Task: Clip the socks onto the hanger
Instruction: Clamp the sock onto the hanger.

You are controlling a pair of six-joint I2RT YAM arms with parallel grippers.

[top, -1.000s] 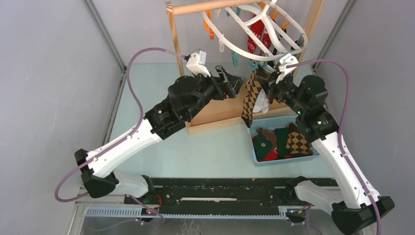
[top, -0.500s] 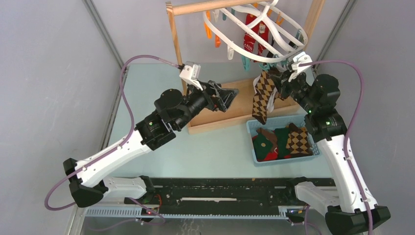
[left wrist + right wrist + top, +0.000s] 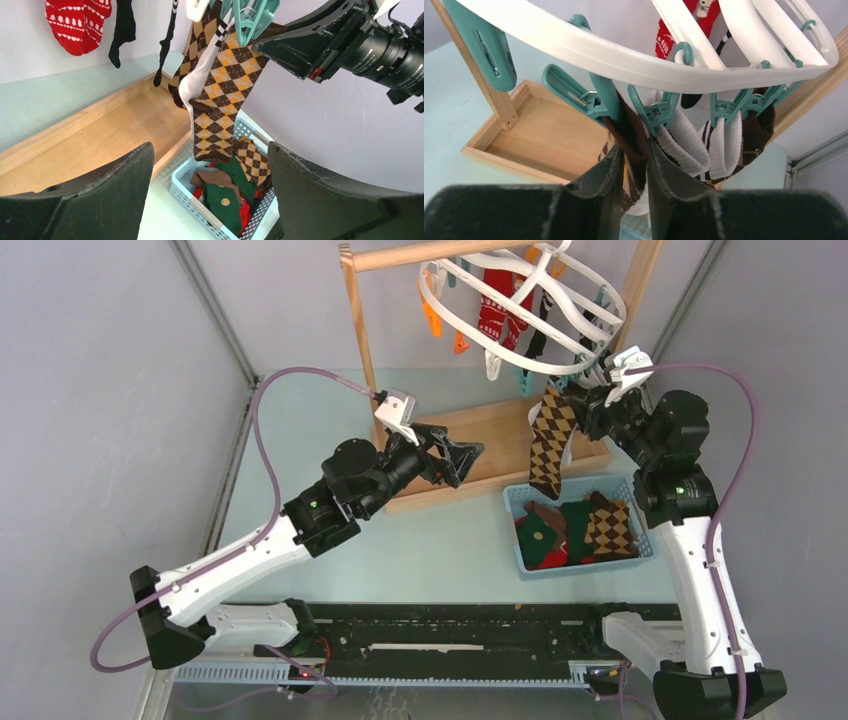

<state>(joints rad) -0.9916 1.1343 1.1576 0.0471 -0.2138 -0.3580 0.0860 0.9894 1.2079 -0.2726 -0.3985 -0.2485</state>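
Observation:
The white oval hanger [image 3: 604, 292] hangs from the wooden rack, with teal clips along its rim [image 3: 624, 65]. A brown argyle sock [image 3: 552, 440] dangles from one teal clip [image 3: 594, 97], which bites its dark cuff [image 3: 634, 132]. My right gripper [image 3: 588, 400] is just under that clip, its jaws a little apart on either side of the cuff [image 3: 633, 147]. My left gripper [image 3: 468, 455] stands wide open over the wooden tray, well left of the sock [image 3: 220, 100], with nothing in it [image 3: 210, 145]. White socks [image 3: 684, 142], a red one [image 3: 495, 300] and black ones also hang clipped.
A light blue basket [image 3: 515, 540] at the right holds green, brown, red and argyle socks [image 3: 235, 195]. The wooden rack's tray [image 3: 470, 430] and its upright post [image 3: 360, 320] stand behind the left gripper. The right wall is close to the right arm.
My right gripper moved right with the argyle sock to the hanger's rim, and its jaws have now parted. The left gripper drew back from the hanger. The hanger swung.

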